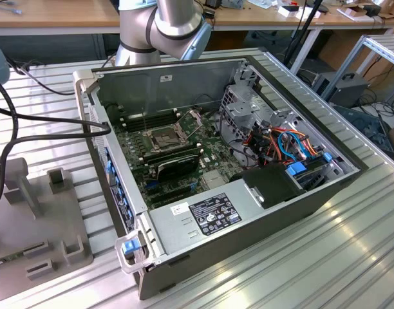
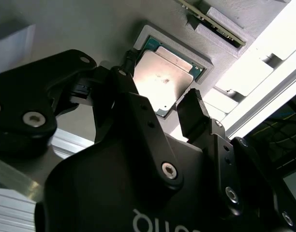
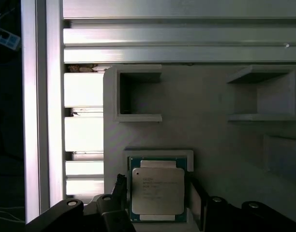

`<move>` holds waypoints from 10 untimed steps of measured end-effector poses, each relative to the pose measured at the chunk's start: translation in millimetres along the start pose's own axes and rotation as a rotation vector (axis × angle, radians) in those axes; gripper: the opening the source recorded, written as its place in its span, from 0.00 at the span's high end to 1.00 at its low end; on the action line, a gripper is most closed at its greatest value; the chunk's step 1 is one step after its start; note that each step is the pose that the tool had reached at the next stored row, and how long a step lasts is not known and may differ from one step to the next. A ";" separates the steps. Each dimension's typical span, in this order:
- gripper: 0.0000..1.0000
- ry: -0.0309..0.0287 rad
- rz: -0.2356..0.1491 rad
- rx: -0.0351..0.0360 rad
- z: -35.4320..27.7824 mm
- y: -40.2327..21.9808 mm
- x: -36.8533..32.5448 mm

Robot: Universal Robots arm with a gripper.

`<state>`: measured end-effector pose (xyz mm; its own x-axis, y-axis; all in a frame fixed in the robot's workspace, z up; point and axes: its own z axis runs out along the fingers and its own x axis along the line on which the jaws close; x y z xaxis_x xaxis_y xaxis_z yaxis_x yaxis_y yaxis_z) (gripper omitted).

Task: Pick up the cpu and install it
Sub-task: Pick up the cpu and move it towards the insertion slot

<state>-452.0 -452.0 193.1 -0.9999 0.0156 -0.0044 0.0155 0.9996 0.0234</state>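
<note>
The cpu point(image 3: 156, 191) point(image 2: 165, 84) lies flat, metal top up, in a square recess of the grey holder point(image 3: 211, 130) point(image 2: 90, 29). In both wrist views the gripper point(image 3: 156, 183) point(image 2: 160, 84) sits right over it, its 2 fingers point(image 3: 120, 186) point(image 2: 192, 111) spread apart, 1 beside each opposite edge of the chip, holding nothing. In the exterior view the case point(image 1: 248, 212) stands open, its socket point(image 1: 163, 136) uncovered.

Ribbed aluminium table point(image 1: 326, 257) under bright light; long wooden desk point(image 1: 49, 14) behind, black cables point(image 1: 49, 120) trailing at the exterior view's left, metal rack point(image 1: 384, 46) at its right.
</note>
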 end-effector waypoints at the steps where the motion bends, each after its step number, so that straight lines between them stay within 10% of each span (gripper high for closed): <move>1: 0.38 0.0001 0.000 0.0001 -0.1 -0.1 -0.1; 10: 0.38 0.0002 0.000 0.0001 -0.1 -0.1 -0.3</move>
<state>-451.7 -452.1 193.2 -0.9999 0.0156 -0.0042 0.0155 0.9996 0.0233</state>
